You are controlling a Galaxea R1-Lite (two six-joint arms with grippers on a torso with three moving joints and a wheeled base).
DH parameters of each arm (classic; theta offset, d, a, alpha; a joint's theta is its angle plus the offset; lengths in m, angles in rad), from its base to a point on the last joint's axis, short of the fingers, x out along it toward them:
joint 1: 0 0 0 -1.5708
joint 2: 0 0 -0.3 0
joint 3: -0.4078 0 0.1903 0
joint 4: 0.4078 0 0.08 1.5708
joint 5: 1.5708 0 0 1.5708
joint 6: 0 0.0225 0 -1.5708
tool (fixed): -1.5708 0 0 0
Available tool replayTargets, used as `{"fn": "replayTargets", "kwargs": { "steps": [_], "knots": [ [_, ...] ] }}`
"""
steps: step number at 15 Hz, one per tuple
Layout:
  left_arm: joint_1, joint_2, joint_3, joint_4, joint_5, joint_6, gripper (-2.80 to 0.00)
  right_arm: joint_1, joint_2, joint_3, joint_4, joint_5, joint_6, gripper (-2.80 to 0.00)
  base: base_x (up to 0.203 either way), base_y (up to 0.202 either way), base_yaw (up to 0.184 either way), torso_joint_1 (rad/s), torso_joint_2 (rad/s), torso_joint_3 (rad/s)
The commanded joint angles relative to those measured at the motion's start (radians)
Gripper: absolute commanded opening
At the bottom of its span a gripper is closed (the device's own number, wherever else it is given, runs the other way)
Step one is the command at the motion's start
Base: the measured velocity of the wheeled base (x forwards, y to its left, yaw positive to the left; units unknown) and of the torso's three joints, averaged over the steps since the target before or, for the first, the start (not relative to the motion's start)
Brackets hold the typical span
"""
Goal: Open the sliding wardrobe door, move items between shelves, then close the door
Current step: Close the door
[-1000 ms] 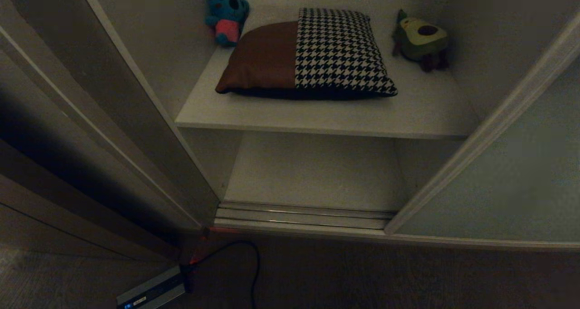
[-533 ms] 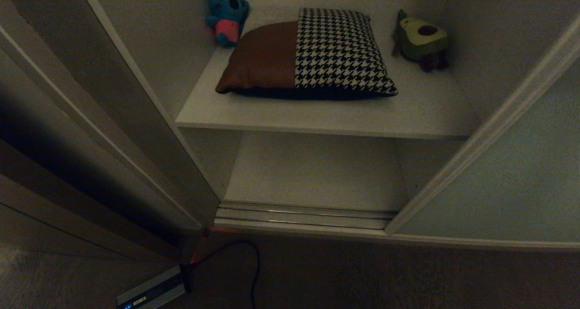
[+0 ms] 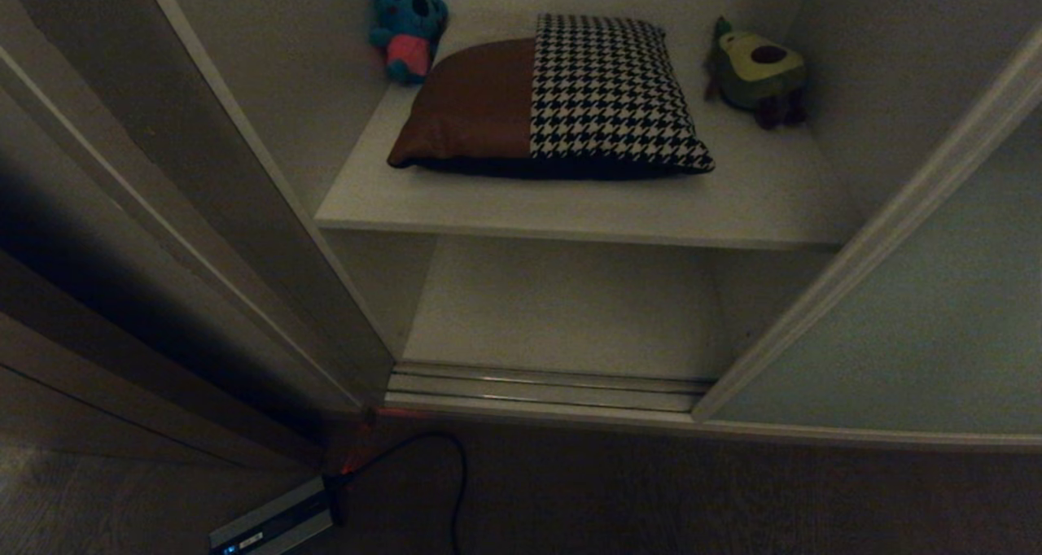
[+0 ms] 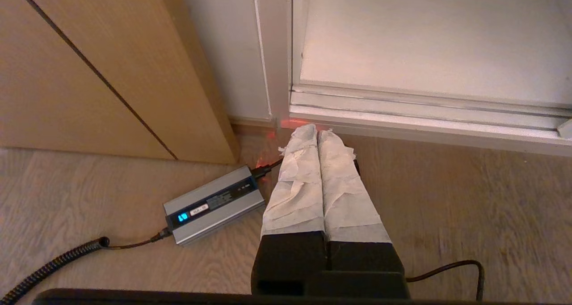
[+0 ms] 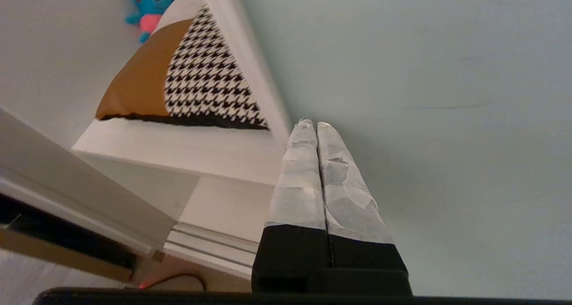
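- Right gripper (image 5: 311, 125) is my working pincer: its two tape-wrapped fingers are pressed together, pinching nothing, tips just beside the pale grey-green sliding wardrobe door (image 5: 424, 95) near its light frame edge.
- Left gripper (image 4: 317, 133) hangs parked low over the floor, fingers also pressed together and empty, near the ribbed metal track (image 4: 424, 112) and a small silver box (image 4: 213, 204) with a cable.
- I judge the opening step as done or nearly so: the door (image 3: 920, 327) stands off to the right and the shelves show.
- Next comes sliding the door closed, leftward. For that I'd need to keep the fingers together and push against the frame edge.
- The cushion lies flat on the off-white upper board, far side; soft, plump, smooth brown block left, woven houndstooth right.
- Lower shelf (image 3: 562, 307) is a plain matte board, bare.
- Two plush toys flank the cushion: a blue one (image 3: 407, 26) at the far left, an avocado one (image 3: 757, 71) at the right.
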Motion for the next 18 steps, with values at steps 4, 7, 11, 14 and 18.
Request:
{"fn": "replayTargets", "kwargs": {
  "steps": [4, 7, 11, 14, 18],
  "knots": [
    [0.0, 0.001, 0.0, 0.0, 0.001, -0.001, -2.8, 0.02, 0.027, -0.012, -0.001, 0.003, -0.004, -2.8, 0.0, 0.0, 0.0, 0.0, 0.0, 0.0],
    [0.0, 0.001, 0.0, 0.0, 0.001, 0.0, -2.8, 0.08, 0.03, -0.021, 0.004, 0.0, -0.01, -2.8, 0.0, 0.0, 0.0, 0.0, 0.0, 0.0],
    [0.0, 0.001, 0.0, 0.0, 0.001, 0.0, -2.8, 0.214, 0.07, -0.038, 0.001, -0.018, -0.015, -2.8, 0.0, 0.0, 0.0, 0.0, 0.0, 0.0],
    [0.0, 0.001, 0.0, 0.0, 0.001, 0.0, -2.8, 0.369, 0.115, -0.061, 0.0, -0.088, -0.068, -2.8, 0.0, 0.0, 0.0, 0.0, 0.0, 0.0],
    [-0.001, 0.001, 0.0, 0.0, 0.001, 0.0, -2.8, 0.641, 0.122, -0.079, 0.01, -0.186, -0.198, -2.8, 0.0, 0.0, 0.0, 0.0, 0.0, 0.0]
  ]
}}
